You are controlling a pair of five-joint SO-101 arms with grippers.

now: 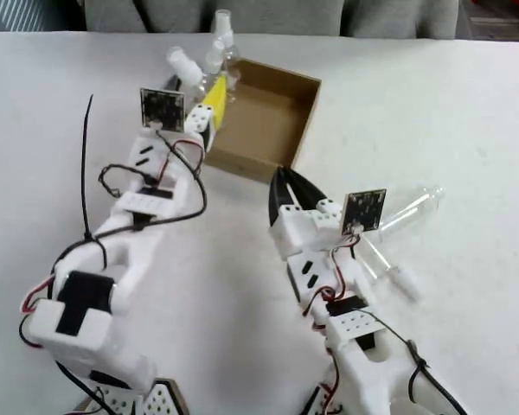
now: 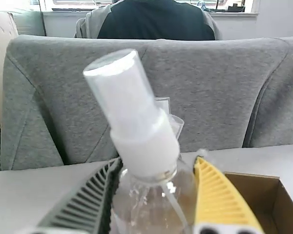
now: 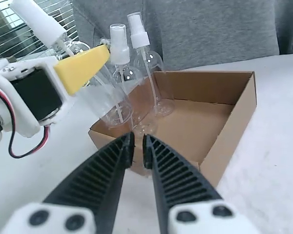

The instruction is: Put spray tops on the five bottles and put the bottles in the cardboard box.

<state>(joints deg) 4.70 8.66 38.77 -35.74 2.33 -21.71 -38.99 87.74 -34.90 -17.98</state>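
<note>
**One capped bottle at the box, one bare bottle waiting**

High view: My left end effector is clenched on a capped bottle, which it holds tilted at the left corner of the cardboard box. I judge this is to set it in beside the standing bottles at the far corner. The left arm is stretched long across the table. My right arm is folded lower, and the right end effector sits just off the box's near corner, pointing at it. On the table to its right lie a bare bottle and a second bottle with a spray top on it, near each other but apart. I judge those are the job waiting for the free arm.

Left wrist view: The grey finger and yellow finger pinch the bottle's shoulder from either side, so its white cap leans up between them.

Right wrist view: My right fingers are closed almost tip to tip and hold nothing. They are aimed at the box's near wall. Beyond them the held bottle overlaps the box corner, but I cannot tell whether it is over the rim or just outside it.
</note>
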